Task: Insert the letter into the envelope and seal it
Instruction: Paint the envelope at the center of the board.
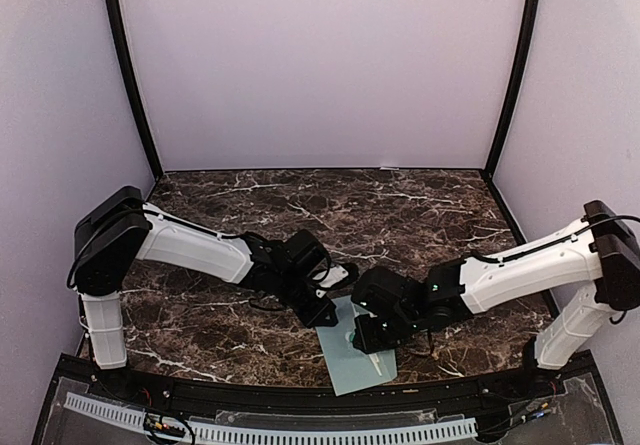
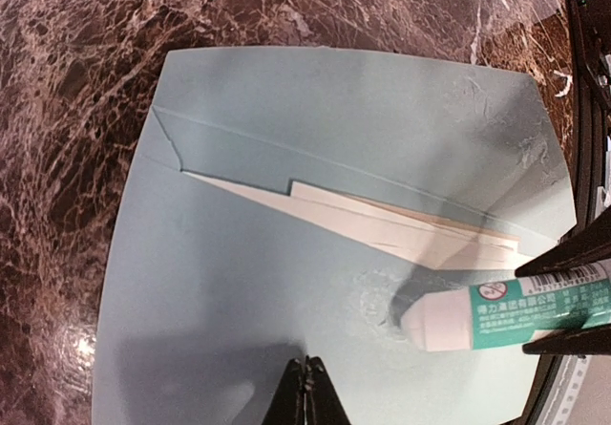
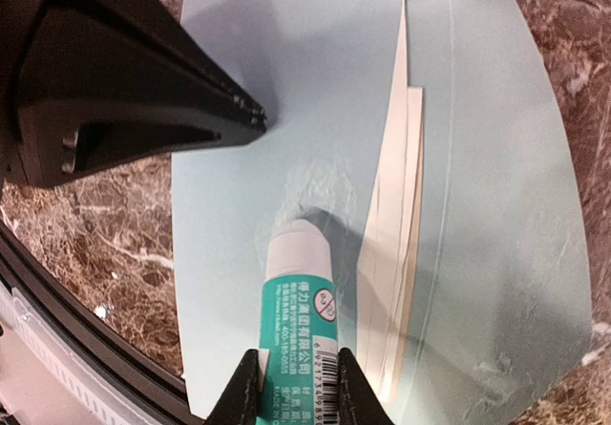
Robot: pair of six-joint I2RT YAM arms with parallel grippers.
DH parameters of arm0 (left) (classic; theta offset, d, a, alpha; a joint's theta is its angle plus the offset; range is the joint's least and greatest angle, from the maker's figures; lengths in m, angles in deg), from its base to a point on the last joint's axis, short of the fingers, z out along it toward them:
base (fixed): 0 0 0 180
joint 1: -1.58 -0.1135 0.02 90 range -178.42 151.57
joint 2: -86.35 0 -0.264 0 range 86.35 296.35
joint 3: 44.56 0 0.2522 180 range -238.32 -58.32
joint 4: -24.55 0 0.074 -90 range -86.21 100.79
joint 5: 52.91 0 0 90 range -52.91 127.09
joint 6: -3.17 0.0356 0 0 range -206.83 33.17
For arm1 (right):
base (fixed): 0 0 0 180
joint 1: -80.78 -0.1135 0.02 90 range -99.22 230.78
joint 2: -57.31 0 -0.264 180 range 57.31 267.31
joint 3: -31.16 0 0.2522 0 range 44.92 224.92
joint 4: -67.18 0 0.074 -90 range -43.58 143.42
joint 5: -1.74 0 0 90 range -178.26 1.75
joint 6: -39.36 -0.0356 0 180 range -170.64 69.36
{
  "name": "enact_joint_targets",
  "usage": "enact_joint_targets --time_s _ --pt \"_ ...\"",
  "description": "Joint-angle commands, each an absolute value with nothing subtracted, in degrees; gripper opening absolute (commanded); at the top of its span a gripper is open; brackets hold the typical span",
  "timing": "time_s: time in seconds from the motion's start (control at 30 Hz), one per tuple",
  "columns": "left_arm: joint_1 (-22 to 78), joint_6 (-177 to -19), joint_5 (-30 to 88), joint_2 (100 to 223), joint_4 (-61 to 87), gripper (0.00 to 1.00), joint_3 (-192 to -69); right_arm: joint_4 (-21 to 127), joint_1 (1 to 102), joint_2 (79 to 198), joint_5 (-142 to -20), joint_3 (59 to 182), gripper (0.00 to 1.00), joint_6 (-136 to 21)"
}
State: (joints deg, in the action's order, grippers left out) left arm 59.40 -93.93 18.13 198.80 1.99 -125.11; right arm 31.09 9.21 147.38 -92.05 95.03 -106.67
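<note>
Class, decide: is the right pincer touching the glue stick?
Touching. The right wrist view shows the right pincer clamped on the glue stick, one finger pressed against each side of its tube.

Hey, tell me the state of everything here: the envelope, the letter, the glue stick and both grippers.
envelope: flat on the table, unsealed, glue smears on it.
letter: tucked inside, only a cream edge showing.
glue stick: uncapped, tip on the envelope.
left gripper: shut, tips down on the envelope.
right gripper: shut on the glue stick.
</note>
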Motion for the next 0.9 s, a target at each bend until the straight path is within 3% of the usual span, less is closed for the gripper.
enact_joint_targets --time_s 0.0,0.87 --pt "59.85 -93.38 21.61 202.98 -4.39 0.02 -123.58 23.27 6.41 145.19 -91.06 93.15 0.03 -110.99" --pt "59.85 -93.22 21.71 203.16 -4.84 0.02 -123.8 23.33 6.23 146.93 -91.2 95.49 0.03 -112.0"
